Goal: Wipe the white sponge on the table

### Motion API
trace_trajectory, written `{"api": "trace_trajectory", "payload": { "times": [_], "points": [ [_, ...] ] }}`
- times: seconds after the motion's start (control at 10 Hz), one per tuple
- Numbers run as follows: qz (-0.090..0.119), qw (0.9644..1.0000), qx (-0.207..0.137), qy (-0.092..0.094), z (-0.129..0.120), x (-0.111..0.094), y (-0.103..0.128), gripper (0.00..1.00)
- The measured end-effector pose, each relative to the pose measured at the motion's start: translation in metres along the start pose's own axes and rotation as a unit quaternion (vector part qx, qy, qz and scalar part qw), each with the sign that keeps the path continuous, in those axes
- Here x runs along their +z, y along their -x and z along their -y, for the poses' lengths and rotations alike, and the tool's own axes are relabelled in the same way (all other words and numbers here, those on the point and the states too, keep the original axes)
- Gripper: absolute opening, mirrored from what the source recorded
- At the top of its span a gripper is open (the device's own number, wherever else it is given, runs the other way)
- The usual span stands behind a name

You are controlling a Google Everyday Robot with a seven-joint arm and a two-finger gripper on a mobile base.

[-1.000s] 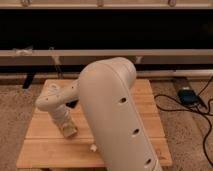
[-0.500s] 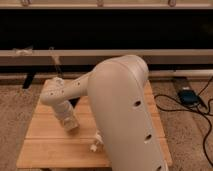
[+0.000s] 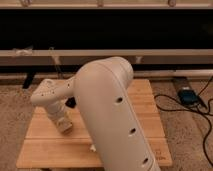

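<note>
White sponge (image 3: 64,126): not the pale block over the left half of the worktop (image 3: 145,107); that is the end effector (image 3: 61,121) itself, which points down. You cannot tell whether the sponge lies under the end effector. Expect a light, soft, compressible thing; take it across its short sides and push down gently, since the slatted wood could snag it. The robot's bulky arm (image 3: 110,115) hides the worktop's middle.

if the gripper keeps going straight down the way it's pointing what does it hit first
Probably the table. The gripper points down over the left part of the top, its tip at or just above the wood. Whether the white sponge lies under it cannot be told.
</note>
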Motion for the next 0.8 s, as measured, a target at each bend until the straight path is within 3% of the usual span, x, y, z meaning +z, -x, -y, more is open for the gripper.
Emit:
{"api": "trace_trajectory", "payload": {
  "times": [0.5, 0.7, 0.8],
  "points": [
    [0.035, 0.9993, -0.012, 0.004, -0.002, -0.029, -0.01, 0.8],
    [0.062, 0.9978, -0.021, -0.006, -0.007, -0.05, -0.013, 0.8],
    [0.064, 0.9977, -0.023, -0.006, -0.008, -0.051, -0.012, 0.8]
  ]
}}
